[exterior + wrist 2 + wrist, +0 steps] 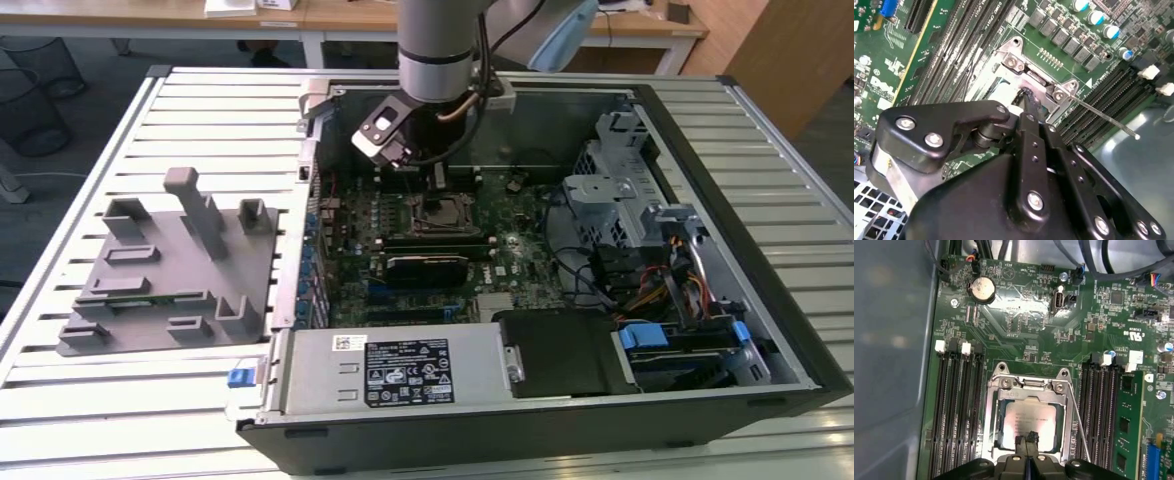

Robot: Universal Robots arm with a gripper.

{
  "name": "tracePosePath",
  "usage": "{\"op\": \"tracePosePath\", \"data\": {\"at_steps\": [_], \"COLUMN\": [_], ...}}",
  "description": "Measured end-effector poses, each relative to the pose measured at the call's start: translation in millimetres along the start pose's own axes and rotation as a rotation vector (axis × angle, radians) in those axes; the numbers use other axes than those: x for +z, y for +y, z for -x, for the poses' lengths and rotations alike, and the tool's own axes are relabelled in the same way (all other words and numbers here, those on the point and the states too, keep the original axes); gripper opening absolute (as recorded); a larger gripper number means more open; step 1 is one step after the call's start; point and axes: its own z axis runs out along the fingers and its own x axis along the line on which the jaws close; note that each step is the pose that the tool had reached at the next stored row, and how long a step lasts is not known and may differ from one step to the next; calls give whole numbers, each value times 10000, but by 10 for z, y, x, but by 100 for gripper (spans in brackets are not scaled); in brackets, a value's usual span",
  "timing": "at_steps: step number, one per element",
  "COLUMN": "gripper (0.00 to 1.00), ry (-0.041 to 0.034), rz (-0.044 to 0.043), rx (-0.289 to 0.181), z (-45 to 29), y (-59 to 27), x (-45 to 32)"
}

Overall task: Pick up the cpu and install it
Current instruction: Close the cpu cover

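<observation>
The arm reaches down into the open computer case (787, 330), upper middle of the exterior view, with the grey fixture (174, 270) well off on the exterior view's left of the slatted table (174, 110). The first wrist view has the story: the cpu (1030, 421) lies flat inside the socket frame (991, 420) on the motherboard (1019, 335), silvery top up, edges square with the frame. That's the pick-up done and the chip in its place, by the look of it.

The gripper (1027, 440) hangs right over the cpu's near edge. Its fingertips (1020, 441) are drawn in narrow, almost together, with nothing visible between them. Whether they touch the chip's top or hover just above it, I can't tell. The second wrist view shows a dark fingertip (1026, 97) down at the socket opening, close against the metal bracket.

Now, the lever (1080, 430): a thin rod running along one side of the socket, and in the second wrist view its end (1136, 135) sticks out free over the board. I judge it isn't latched, so clamping the chip down looks like the step left. Whether the cpu sits fully home on its contacts can't be read from here.
</observation>
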Motion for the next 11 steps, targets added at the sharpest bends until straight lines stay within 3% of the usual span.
{"op": "tracePosePath", "data": {"at_steps": [6, 11], "gripper": [11, 11], "ry": [0, 1], "rz": [23, 22], "rx": [0, 1], "z": [0, 5], "y": [0, 60], "x": [-3, 2]}}
